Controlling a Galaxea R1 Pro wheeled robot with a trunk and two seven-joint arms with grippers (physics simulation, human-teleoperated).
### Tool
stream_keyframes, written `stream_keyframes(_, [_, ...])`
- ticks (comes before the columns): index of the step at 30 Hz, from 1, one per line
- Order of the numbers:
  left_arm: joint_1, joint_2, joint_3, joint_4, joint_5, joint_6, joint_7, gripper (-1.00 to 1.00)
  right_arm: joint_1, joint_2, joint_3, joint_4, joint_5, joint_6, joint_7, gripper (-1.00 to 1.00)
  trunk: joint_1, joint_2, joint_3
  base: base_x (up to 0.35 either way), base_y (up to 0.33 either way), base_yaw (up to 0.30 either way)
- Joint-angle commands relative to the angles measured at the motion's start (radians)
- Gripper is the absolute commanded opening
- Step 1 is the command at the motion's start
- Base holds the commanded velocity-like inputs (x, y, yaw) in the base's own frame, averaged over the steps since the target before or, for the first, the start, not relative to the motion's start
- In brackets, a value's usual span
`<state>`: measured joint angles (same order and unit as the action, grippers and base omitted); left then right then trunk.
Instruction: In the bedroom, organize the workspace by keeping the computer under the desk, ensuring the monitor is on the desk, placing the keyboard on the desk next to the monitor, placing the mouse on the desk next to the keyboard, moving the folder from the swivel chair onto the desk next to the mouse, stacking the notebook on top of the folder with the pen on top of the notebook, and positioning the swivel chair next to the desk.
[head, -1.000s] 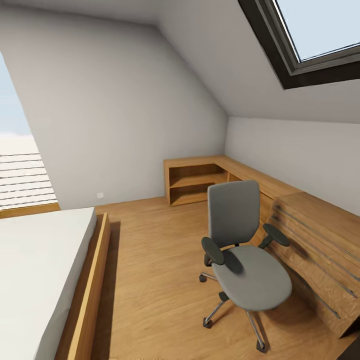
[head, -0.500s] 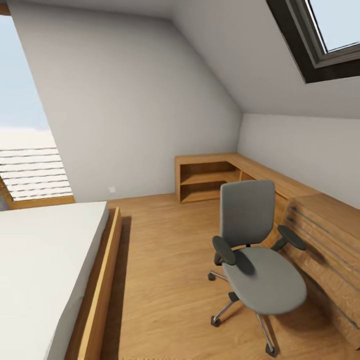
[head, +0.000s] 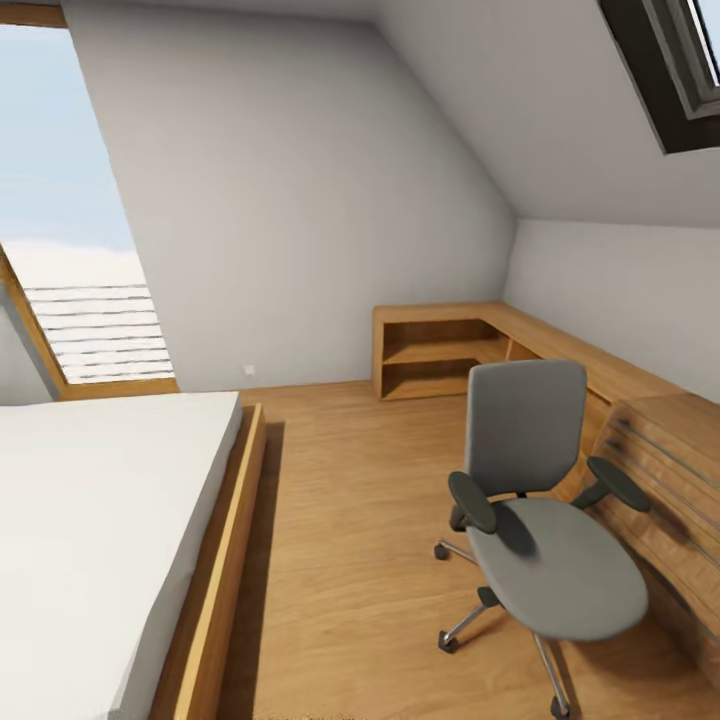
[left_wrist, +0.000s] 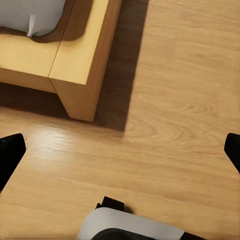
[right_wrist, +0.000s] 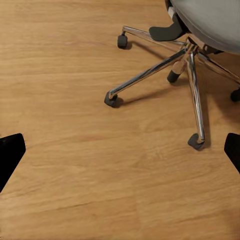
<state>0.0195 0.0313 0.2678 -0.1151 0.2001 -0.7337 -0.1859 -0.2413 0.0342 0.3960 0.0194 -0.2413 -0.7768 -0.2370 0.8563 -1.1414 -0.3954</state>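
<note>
A broad strip of bare wood floor (head: 340, 520) runs between the bed's (head: 90, 520) boxy timber frame and the swivel chair (head: 545, 520), grey-cushioned on chrome legs beside the wooden drawer chest (head: 670, 480), while left gripper (left_wrist: 120, 155) and right gripper (right_wrist: 120, 155) hang spread wide, holding nothing.

I'm looking into an attic room: grey walls (head: 300, 200), sloped ceiling (head: 520, 110), a dark-framed skylight (head: 668, 80) at upper right. A tall slanted window (head: 70, 230) with a wood frame gives bright daylight at left. Light wood floor (head: 350, 520) throughout. A bed (head: 90, 530) with white mattress and wooden frame sits left. A low wooden shelf unit (head: 440, 350) wraps the far corner; a wooden drawer chest (head: 665, 490) stands along the right wall.
</note>
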Motion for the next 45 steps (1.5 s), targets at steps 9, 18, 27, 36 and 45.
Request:
stream_keyframes(9, [0.0, -0.001, 0.002, -0.003, 0.01, 0.0, -0.01, 1.0, -0.001, -0.002, 0.009, 0.002, -0.006, -0.004, -0.004, 1.0, 0.0, -0.001, -0.012, 0.1, 0.0, 0.168])
stream_keyframes(18, [0.0, -0.002, 0.002, -0.003, 0.01, 0.0, -0.01, 1.0, -0.001, -0.003, 0.008, 0.001, -0.006, -0.003, -0.004, 1.0, 0.0, -0.001, -0.015, 0.301, 0.0, 0.045])
stream_keyframes(27, [0.0, -0.002, 0.002, -0.002, 0.01, -0.001, -0.01, 1.0, -0.001, -0.004, 0.009, 0.001, -0.006, -0.003, -0.004, 1.0, 0.0, -0.001, -0.017, 0.258, 0.0, 0.042])
stream_keyframes(36, [0.0, -0.003, 0.002, -0.002, 0.01, -0.004, -0.01, 1.0, -0.001, -0.004, 0.008, 0.001, -0.006, -0.002, -0.004, 1.0, 0.0, -0.001, -0.023, 0.043, 0.0, 0.13])
stream_keyframes(45, [0.0, -0.012, 0.001, -0.021, 0.007, 0.0, -0.011, 1.0, -0.001, -0.005, 0.007, 0.001, -0.006, -0.003, -0.004, 1.0, 0.0, -0.001, -0.025, 0.006, 0.0, 0.025])
